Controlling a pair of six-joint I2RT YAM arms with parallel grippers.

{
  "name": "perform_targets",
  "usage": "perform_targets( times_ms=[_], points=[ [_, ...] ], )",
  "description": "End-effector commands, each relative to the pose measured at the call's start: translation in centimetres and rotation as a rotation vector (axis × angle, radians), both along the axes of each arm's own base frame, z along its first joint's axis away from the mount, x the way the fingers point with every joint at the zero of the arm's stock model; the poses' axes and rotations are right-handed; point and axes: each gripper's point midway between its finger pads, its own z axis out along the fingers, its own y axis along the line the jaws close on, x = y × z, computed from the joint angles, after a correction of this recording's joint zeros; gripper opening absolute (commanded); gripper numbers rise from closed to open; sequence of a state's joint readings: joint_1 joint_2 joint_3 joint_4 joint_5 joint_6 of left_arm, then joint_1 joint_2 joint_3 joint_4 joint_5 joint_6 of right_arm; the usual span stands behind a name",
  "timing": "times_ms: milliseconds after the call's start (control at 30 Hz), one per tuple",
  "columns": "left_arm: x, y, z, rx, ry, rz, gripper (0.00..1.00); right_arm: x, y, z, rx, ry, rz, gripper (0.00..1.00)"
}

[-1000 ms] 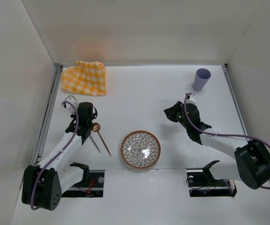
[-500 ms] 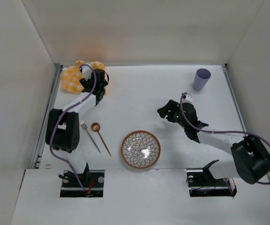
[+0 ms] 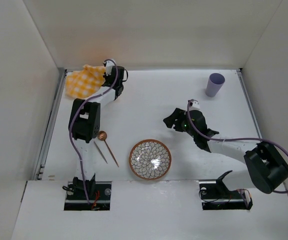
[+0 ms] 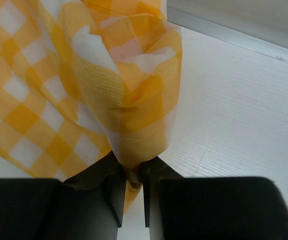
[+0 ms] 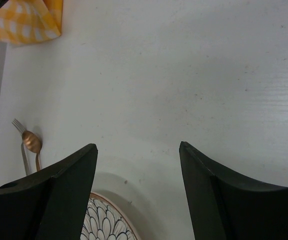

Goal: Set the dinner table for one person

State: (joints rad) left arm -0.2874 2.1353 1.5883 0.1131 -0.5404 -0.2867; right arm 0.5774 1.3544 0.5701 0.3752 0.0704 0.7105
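Observation:
The white dinner table (image 3: 154, 102) carries a petal-patterned plate (image 3: 150, 159) near its front middle, with a copper spoon (image 3: 103, 136) and a fork (image 3: 100, 151) lying just left of it. A yellow-and-white checkered cloth (image 3: 84, 82) sits bunched in the far left corner. My left gripper (image 3: 107, 76) is stretched out to it and shut on a pinched fold of the cloth (image 4: 126, 100), which rises from the fingertips (image 4: 113, 172). My right gripper (image 3: 170, 120) hangs open above bare table just beyond the plate (image 5: 104, 222), holding nothing.
A lilac cup (image 3: 215, 84) stands upright at the far right. Metal rails (image 3: 51, 125) run along the table's side edges, and white walls close in three sides. In the right wrist view, the spoon (image 5: 33, 142) and fork (image 5: 18, 125) lie to the left.
My left arm reached from beside the cutlery to the far left corner, and its jaws opened, then shut on the cloth, bunching it. My right gripper opened and drifted left.

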Motion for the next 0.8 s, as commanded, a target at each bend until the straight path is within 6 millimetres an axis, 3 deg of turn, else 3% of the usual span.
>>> perform_targets(
  times_ms=[0, 100, 200, 300, 367, 400, 500, 600, 767],
  points=[
    [0.5, -4.3, 3.4, -0.04, -0.061, -0.116, 0.1, 1.0, 0.8, 3.8, 0.054, -0.106, 0.008, 0.72],
    [-0.3, -12.0, 5.5, -0.101, -0.137, -0.306, 0.08, 1.3, -0.4, 3.9, 0.052, -0.122, -0.043, 0.72],
    [-2.2, -18.5, 7.0, -0.135, -0.181, -0.457, 0.08, 1.5, -1.2, 4.1, 0.057, -0.121, -0.067, 0.72],
    [-4.6, -22.6, 7.4, -0.167, -0.192, -0.539, 0.08, 1.4, -1.8, 4.7, 0.061, -0.145, -0.088, 0.72],
    [-6.4, -24.2, 7.2, -0.177, -0.18, -0.57, 0.09, 1.6, -2.8, 4.5, 0.058, -0.141, -0.118, 0.72],
    [-7.5, -24.8, 6.9, -0.179, -0.171, -0.58, 0.12, 1.7, -3.1, 4.5, 0.058, -0.139, -0.127, 0.72],
    [-9.8, -23.8, 6.8, -0.181, -0.181, -0.517, 0.36, 1.8, -3.6, 4.6, 0.066, -0.137, -0.145, 0.74],
    [-11.2, -22.1, 8.9, -0.216, -0.221, -0.464, 0.54, 2.1, -4.1, 4.1, 0.059, -0.127, -0.163, 0.75],
    [-12.8, -20.9, 13.2, -0.329, -0.29, -0.461, 0.55, 2.0, -3.8, 4.1, 0.06, -0.121, -0.154, 0.76]
  ],
)
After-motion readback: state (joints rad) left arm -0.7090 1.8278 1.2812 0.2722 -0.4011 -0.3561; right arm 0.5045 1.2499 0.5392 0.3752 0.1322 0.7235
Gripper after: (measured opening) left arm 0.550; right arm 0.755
